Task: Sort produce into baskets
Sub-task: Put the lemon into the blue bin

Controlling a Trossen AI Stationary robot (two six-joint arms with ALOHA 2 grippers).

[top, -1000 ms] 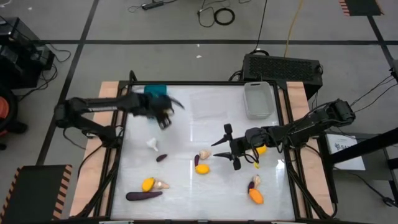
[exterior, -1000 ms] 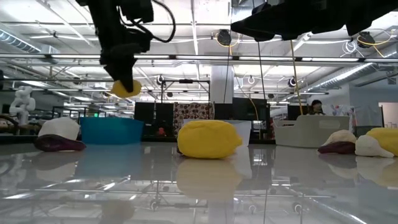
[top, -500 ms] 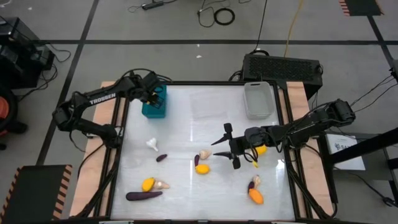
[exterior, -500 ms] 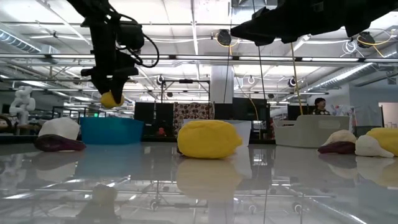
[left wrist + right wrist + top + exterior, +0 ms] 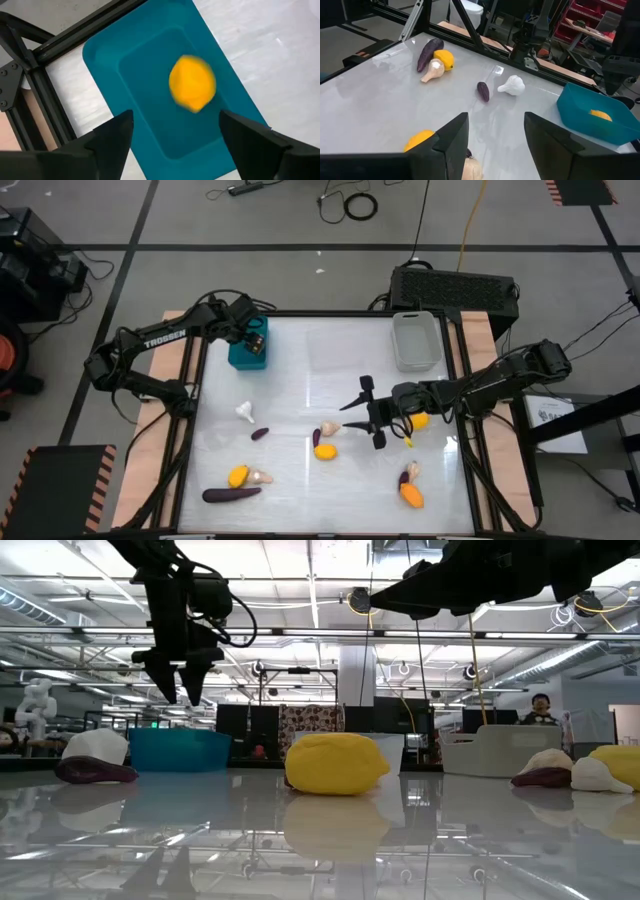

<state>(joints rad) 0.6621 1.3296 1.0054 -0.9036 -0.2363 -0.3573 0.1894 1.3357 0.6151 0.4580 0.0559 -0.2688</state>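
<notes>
Small, light toy produce, by the look: smooth, rounded, probably hard plastic and slippery, apt to roll or squirt out of a pinch. Best taken across the widest middle of the yellow-orange ovals, across the bulb of the cream garlic pieces (image 5: 246,412), and at mid-length on the long purple eggplant (image 5: 231,494).

One yellow-orange oval (image 5: 192,90) inside the teal basket (image 5: 247,350) at the table's (image 5: 300,395) far left corner, blurred and seemingly just dropping in. Left claw (image 5: 184,685) poised directly above that basket, pointing steeply down, fingers spread and holding nothing. Left arm folded back along the left edge.

Right claw (image 5: 369,412) stretched high toward the table's centre, fingers apart and empty, just beside a garlic bulb and an oval (image 5: 325,451). More produce scattered along the near edge; translucent white-grey basket (image 5: 415,340) at far right.
</notes>
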